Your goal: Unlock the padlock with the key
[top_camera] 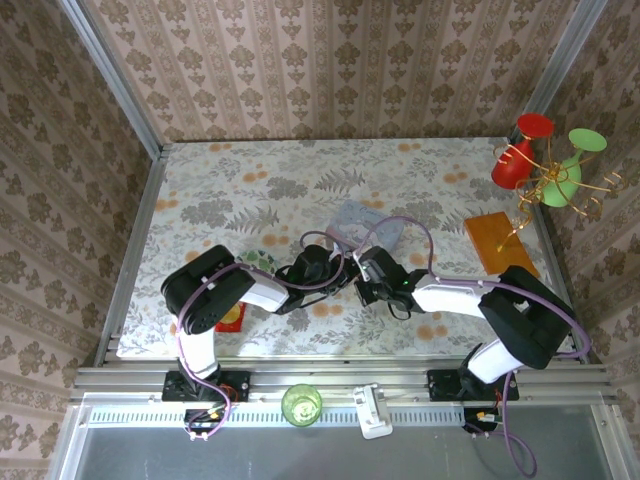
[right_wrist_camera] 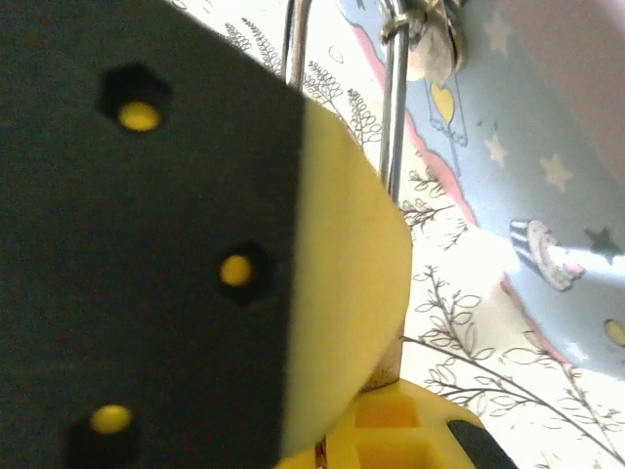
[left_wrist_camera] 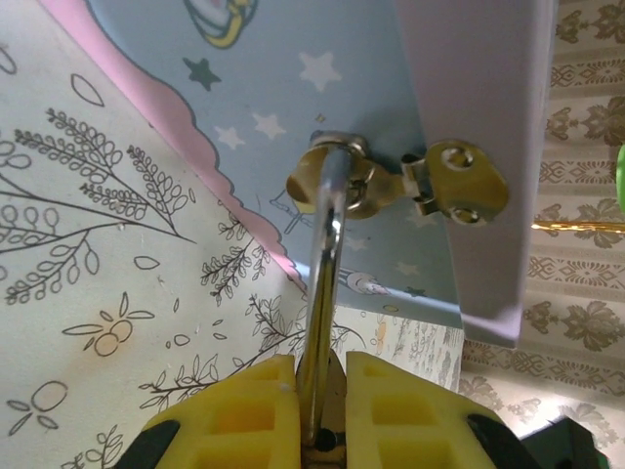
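Observation:
The padlock (left_wrist_camera: pixel 324 283) hangs by its thin shackle from the brass hasp (left_wrist_camera: pixel 454 183) of the pale blue tin (top_camera: pixel 365 222). My left gripper (left_wrist_camera: pixel 320 363) is shut on the padlock, its yellow pads pressed against both sides. In the right wrist view the left gripper's black-and-yellow finger (right_wrist_camera: pixel 195 244) hides most of the scene; the shackle (right_wrist_camera: pixel 394 117) rises behind it. My right gripper (right_wrist_camera: pixel 327 447) sits directly below the padlock's brass underside (right_wrist_camera: pixel 391 369), shut on a thin gold sliver, the key, barely visible in the seam. From above, both grippers (top_camera: pixel 338 268) (top_camera: pixel 362 268) meet beside the tin.
A red-and-gold packet (top_camera: pixel 232 318) lies under the left arm. An orange board (top_camera: pixel 498 243) and a wire stand with red and green cups (top_camera: pixel 545 165) occupy the right side. A green cup (top_camera: pixel 301 404) and a white object (top_camera: pixel 373 410) rest on the front rail.

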`<state>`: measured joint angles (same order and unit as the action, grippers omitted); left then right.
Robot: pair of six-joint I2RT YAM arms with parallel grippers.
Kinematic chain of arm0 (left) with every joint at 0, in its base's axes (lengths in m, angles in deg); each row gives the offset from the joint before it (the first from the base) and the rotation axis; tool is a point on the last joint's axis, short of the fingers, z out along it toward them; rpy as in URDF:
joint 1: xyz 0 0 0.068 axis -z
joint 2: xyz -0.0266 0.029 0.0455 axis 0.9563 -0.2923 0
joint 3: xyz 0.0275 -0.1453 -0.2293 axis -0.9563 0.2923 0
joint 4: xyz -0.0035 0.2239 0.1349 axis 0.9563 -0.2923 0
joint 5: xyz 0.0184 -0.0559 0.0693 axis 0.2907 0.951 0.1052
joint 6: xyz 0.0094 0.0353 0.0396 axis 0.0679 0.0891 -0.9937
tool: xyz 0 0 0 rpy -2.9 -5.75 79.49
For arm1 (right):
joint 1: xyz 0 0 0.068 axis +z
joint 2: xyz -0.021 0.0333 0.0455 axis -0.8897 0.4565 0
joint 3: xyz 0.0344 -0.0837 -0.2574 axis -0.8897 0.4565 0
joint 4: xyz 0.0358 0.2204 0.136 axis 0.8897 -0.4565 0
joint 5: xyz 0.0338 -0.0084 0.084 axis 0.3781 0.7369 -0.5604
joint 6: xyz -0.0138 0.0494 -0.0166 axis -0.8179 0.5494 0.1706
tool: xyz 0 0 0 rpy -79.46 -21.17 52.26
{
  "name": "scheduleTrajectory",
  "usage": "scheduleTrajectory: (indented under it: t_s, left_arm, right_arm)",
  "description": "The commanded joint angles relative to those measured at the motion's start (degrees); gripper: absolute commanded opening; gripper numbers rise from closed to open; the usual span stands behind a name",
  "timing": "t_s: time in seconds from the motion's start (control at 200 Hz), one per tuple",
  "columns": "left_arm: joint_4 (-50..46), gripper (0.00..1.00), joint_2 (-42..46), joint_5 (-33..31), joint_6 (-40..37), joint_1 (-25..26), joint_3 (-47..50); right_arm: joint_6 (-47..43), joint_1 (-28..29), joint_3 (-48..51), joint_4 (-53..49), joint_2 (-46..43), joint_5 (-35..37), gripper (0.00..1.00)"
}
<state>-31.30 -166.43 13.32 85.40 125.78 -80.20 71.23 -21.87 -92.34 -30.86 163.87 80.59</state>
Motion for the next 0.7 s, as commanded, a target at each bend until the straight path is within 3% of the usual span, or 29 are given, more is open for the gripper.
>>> scheduleTrajectory:
  t_s: [0.0, 0.405, 0.695]
  left_arm:
    - [7.1, 0.05, 0.4, 1.6, 1.5, 1.2, 0.3]
    - [9.7, 0.12, 0.6, 1.0, 2.0, 1.2, 2.2]
    - [6.2, 0.14, 1.8, -1.5, -0.6, 0.6, 4.5]
  right_arm:
    - [8.4, -4.0, 4.9, 10.7, -1.1, -14.6, 0.0]
    - [20.2, -15.4, 14.6, 33.0, 3.3, -34.7, 0.0]
    - [21.4, -18.0, 15.1, 34.9, 5.4, -39.3, 0.0]
